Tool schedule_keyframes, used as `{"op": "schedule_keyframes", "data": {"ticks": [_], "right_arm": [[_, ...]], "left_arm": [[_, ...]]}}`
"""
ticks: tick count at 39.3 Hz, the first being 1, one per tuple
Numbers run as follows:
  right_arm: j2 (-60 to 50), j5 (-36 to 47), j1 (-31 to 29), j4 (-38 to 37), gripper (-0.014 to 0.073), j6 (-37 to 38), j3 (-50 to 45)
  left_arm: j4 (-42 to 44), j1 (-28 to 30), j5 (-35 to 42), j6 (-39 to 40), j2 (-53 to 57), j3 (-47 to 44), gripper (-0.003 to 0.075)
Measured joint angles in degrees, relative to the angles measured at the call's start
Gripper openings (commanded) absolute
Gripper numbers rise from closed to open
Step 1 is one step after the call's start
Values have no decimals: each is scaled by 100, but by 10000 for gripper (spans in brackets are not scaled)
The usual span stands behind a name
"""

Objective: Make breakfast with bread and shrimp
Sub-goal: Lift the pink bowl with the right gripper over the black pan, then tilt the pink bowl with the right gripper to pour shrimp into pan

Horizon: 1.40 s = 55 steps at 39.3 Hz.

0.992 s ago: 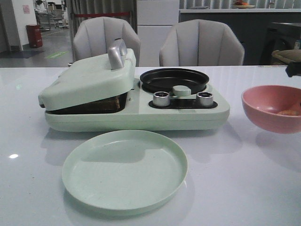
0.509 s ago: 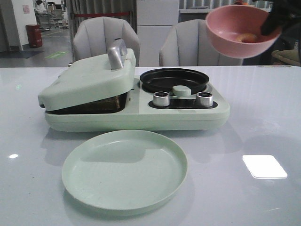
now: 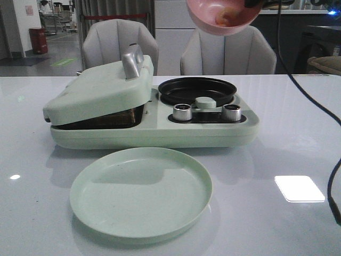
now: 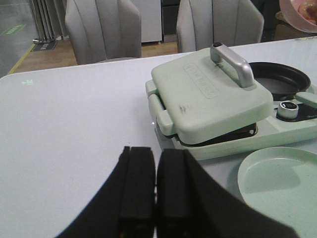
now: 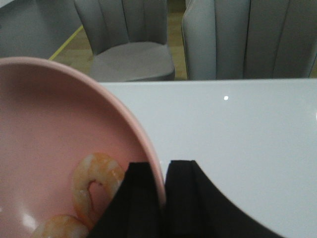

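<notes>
We held the pink bowl (image 3: 224, 15) high above the black round pan (image 3: 197, 90) of the mint breakfast maker (image 3: 154, 114), our right gripper (image 5: 162, 198) pinched onto its rim, one finger inside and one outside. The shrimp (image 5: 96, 181) lay low in the tilted bowl near that grip. Our left gripper (image 4: 156, 186) rested with its jaws nearly shut on nothing, well back from the appliance. The bread (image 3: 114, 118) was, as far as we could judge, the dark edge showing under the nearly closed lid (image 3: 98, 90). To pour well, we judged we should lower the bowl close over the pan's centre, then tip slowly so the shrimp slid out without bouncing onto the knobs (image 3: 182, 112) or the empty green plate (image 3: 141, 193).
</notes>
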<state>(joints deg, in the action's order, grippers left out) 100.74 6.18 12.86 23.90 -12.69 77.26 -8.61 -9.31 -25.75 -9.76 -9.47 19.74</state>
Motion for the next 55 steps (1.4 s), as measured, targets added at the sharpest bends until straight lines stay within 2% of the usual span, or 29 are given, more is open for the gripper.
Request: {"op": "schedule_keyframes", "data": {"ticks": [6, 11, 16, 19, 22, 30, 38, 45, 50, 55], "right_arm": [[534, 1049, 85, -266, 140, 0, 0], [991, 2088, 131, -935, 140, 15, -109], [1264, 3615, 172, -1584, 140, 293, -544], [1369, 4797, 172, -1835, 140, 383, -883], [1487, 5481, 172, -1946, 140, 443, -1080], [1900, 5787, 172, -2266, 140, 293, -1131], [2216, 5787, 172, -2576, 140, -685, -1131], [2229, 5793, 172, -2674, 140, -1294, -1074], [2229, 5807, 172, -2683, 140, -1337, -993], [2157, 5815, 172, -2683, 140, -655, -991]], "left_arm": [[0, 0, 0, 0, 0, 0, 115], [0, 0, -5, 0, 0, 0, 115], [0, 0, -5, 0, 0, 0, 115], [0, 0, -5, 0, 16, 0, 115], [0, 0, -5, 0, 74, 0, 115], [0, 0, -5, 0, 424, 0, 115], [0, 0, -5, 0, 967, 0, 115], [0, 0, -14, 0, 981, 0, 115], [0, 0, -19, 0, 981, 0, 115], [0, 0, -28, 0, 981, 0, 115]]}}
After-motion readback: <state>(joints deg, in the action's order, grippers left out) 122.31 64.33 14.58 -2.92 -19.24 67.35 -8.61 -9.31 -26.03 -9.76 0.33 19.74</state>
